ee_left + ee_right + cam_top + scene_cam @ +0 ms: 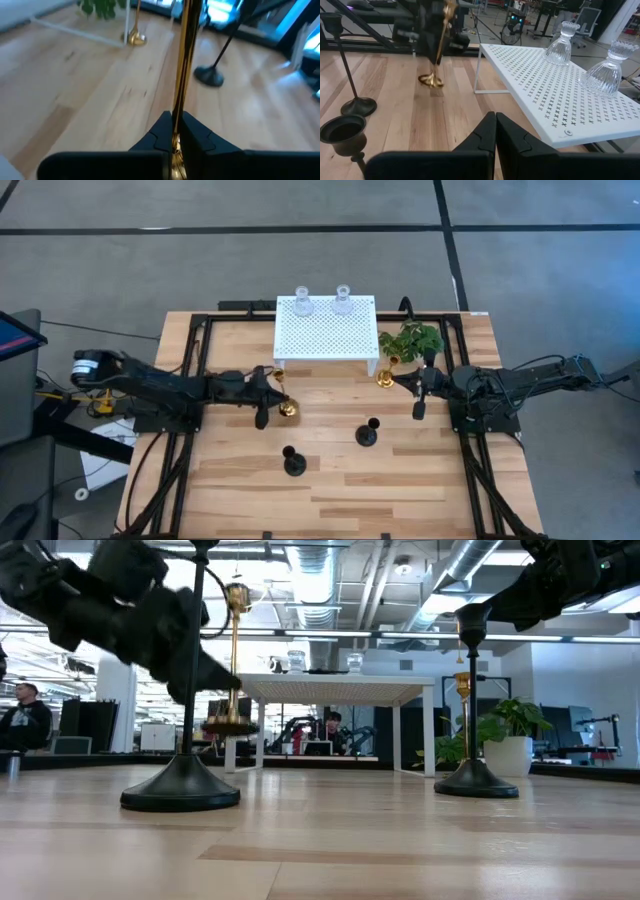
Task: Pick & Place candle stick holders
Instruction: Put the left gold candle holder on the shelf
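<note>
My left gripper is shut on a shiny gold candle stick holder at the table's middle left; it also shows in the low view and the right wrist view. A second gold holder stands on its base by the white rack's right front leg. My right gripper, shut and empty, is just right of it. Two matte black holders stand on their round bases nearer the front. Two clear glass holders stand on the rack. My left gripper pinches the gold holder's thin stem between its two fingers, partway along it. The fingers come about level from the table's left and lie across the stem. The holder is tilted, and its round base hangs clear of the table.
The white perforated rack stands at the far middle on thin legs. A green leafy plant sits right of it, close to my right gripper. Black frame rails run along both sides of the wooden table. People sit in the room beyond.
</note>
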Robot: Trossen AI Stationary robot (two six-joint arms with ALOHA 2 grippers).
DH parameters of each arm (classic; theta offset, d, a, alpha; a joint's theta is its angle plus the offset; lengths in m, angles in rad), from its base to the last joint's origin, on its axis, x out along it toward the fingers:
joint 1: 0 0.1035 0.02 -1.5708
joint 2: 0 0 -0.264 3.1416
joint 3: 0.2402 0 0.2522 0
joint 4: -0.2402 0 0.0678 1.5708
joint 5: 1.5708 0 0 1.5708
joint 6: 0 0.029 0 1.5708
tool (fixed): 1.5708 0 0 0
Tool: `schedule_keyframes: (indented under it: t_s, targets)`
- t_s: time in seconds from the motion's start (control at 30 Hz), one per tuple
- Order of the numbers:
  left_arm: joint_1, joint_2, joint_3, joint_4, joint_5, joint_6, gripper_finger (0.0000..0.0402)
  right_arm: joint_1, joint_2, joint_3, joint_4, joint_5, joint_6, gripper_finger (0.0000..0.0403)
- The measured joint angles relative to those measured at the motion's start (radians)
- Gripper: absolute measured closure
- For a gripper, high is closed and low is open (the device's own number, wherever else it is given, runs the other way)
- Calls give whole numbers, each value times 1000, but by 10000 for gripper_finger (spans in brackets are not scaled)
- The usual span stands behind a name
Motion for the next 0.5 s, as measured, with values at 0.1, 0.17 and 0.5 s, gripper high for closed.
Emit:
schedule_keyframes:
  t_s: [0.1, 0.17, 0.5]
  targets:
    - [-3, -62, 0, -2, -4, -36, 388, 0, 0, 0, 0, 0, 0, 403]
    - [-3, -93, 0, -2, -4, -45, 388, 0, 0, 0, 0, 0, 0, 403]
    - [-3, -112, 184, -154, -11, 46, 388, 0, 0, 0, 0, 0, 0, 403]
